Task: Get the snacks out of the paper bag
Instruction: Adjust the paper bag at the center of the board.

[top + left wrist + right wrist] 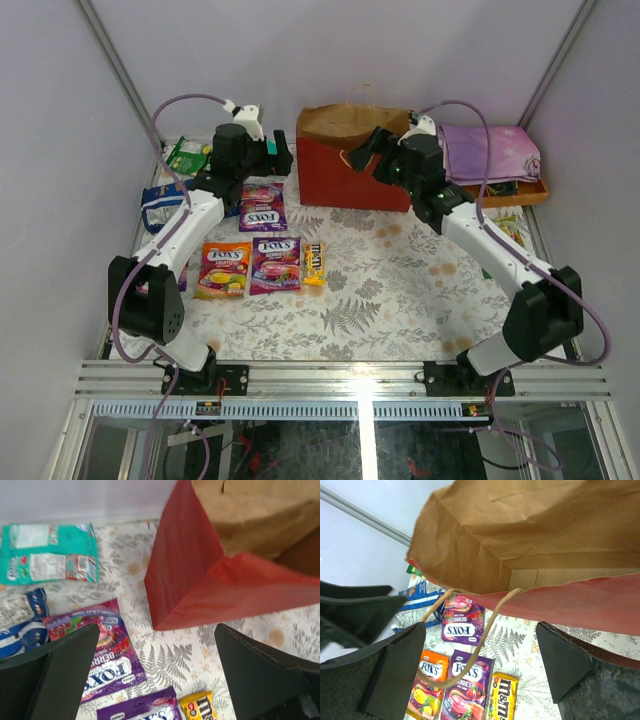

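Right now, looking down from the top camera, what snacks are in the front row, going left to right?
Orange Fox's bag → purple Fox's berries bag → yellow M&M's packet.

Overhead view faces down from behind; both wrist views closely share the paper bag [200,575] [600,605].

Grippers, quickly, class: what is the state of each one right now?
Left gripper: open, empty, beside the large red paper bag.
Right gripper: open, empty, at the bag's thin string handle.

Left end effector [156,632], right end effector [481,630]: jaws apart
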